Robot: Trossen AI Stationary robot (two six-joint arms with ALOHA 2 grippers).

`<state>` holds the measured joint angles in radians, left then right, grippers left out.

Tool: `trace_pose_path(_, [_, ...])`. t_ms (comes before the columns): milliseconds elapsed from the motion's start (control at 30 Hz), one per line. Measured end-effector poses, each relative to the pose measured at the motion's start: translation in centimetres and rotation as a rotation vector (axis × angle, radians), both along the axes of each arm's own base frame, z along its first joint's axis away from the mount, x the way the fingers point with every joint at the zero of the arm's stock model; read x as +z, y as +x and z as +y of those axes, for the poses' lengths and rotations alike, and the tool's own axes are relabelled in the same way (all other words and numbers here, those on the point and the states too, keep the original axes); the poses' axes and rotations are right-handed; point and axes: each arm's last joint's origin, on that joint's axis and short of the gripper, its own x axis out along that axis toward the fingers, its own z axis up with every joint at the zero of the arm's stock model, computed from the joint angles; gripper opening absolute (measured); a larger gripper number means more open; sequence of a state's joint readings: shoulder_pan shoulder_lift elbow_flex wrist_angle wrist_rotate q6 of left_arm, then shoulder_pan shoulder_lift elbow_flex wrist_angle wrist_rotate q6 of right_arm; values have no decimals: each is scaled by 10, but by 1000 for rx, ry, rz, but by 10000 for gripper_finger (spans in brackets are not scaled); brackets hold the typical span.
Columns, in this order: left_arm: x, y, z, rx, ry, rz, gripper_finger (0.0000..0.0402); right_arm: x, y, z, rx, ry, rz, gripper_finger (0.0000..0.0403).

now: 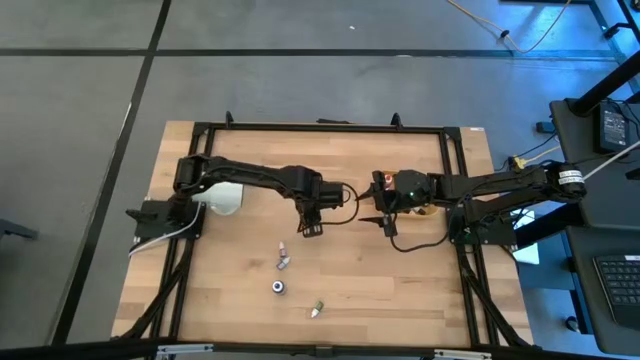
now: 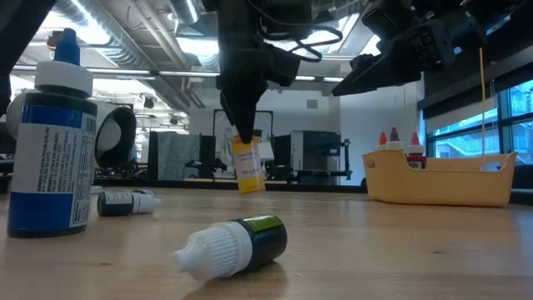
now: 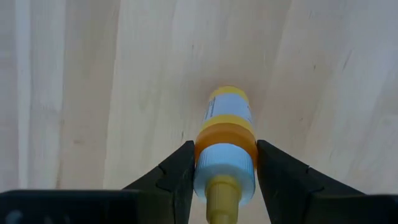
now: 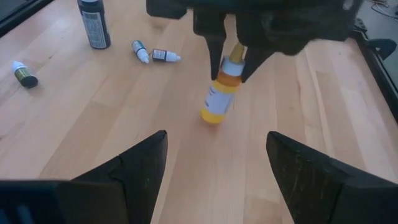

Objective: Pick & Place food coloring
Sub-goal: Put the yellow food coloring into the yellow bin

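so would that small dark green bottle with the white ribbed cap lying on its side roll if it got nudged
Probably: the dark green bottle lies on its round side on the bare wooden table, nothing bracing it. Its narrower white cap would likely curve its path. It looks small, so probably light.

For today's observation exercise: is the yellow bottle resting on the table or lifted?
Lifted: the yellow bottle hangs from the left claw, clear of the table.

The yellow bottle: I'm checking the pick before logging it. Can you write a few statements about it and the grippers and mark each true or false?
1. The left gripper is shut on the yellow bottle. True.
2. The bottle rests on the table. False: the low view shows it hanging clear.
3. The right gripper is open and empty. True.
4. The tan tray is empty. False: red-bodied bottles stand in it.
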<state>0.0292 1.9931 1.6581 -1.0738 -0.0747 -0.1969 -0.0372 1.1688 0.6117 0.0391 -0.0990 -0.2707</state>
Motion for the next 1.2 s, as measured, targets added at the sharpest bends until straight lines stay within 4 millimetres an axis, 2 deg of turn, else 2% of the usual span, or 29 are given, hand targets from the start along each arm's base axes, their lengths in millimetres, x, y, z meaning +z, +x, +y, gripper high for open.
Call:
trace_pose_path(833, [-4, 1, -2, 18, -47, 12, 146, -1, 0, 0, -2, 0, 8, 277])
trace_pose_path(1200, [-4, 1, -10, -3, -46, 10, 179, -1, 0, 0, -2, 0, 8, 277])
